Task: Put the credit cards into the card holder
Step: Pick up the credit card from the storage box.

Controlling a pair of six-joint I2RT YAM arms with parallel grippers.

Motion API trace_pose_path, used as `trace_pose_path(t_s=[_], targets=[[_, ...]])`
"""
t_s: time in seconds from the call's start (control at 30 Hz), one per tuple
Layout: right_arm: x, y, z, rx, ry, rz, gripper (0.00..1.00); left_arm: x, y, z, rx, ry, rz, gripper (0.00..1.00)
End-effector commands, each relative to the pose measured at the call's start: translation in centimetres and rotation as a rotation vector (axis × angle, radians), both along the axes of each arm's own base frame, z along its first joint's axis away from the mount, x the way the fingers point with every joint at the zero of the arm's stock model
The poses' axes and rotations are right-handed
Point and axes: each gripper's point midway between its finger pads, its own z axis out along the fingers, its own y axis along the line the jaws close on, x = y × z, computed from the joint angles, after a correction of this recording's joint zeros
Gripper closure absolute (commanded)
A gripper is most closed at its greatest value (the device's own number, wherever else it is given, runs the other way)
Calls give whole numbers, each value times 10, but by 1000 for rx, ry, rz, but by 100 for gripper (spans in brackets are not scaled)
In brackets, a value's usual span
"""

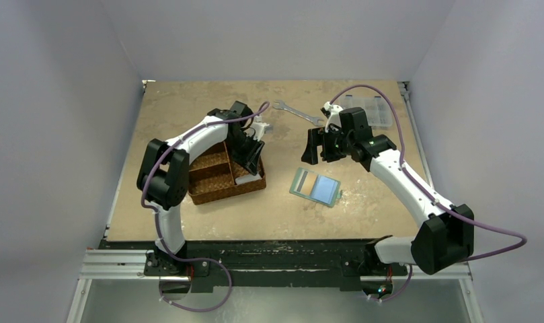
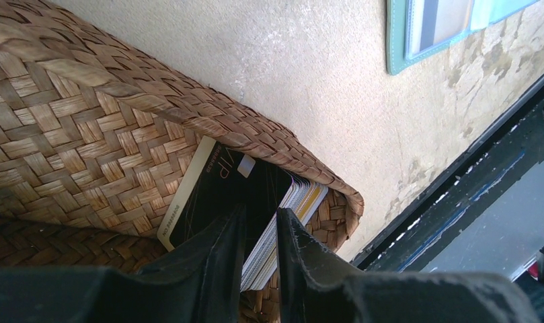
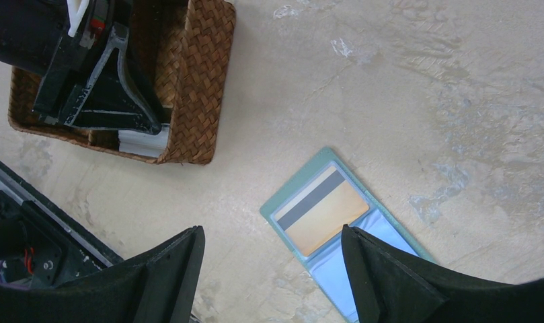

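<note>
The card holder point(image 1: 315, 186) lies open on the table, grey-green rimmed with blue-grey pockets. An orange-yellow credit card point(image 3: 326, 219) with a grey stripe sits in its pocket. My right gripper point(image 3: 272, 232) is open and empty, hovering just behind and above the holder's point(image 3: 302, 182) far edge. My left gripper point(image 2: 261, 212) reaches into the end compartment of the brown woven basket point(image 2: 87, 134). Its jaws stand close together around a stack of credit cards point(image 2: 289, 229), with a black card point(image 2: 222, 182) on the stack's face. A corner of the holder point(image 2: 397, 54) shows in the left wrist view.
The basket point(image 1: 218, 178) stands left of the holder. A wrench point(image 1: 297, 113) and a clear compartment box point(image 1: 373, 111) lie at the back right. The black table edge rail point(image 2: 457, 182) runs close to the basket's end.
</note>
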Motion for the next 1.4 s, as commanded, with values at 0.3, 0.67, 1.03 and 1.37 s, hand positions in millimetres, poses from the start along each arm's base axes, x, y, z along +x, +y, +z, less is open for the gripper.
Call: trace_pose_path(t_s=[0.3,0.67,1.03,1.37], targets=[[1,2,17,20,-55,21,18,22,-2,41,62,-226,-8,82],[0,3,15,27,-47,23,18,35,2,58,104,-324,10,97],[-3,3,16,32,-50,23,18,53,13,78,165,-430,83,100],[-4,-1,13,21,-32,2,18,81,23,142,181,-567,263,100]])
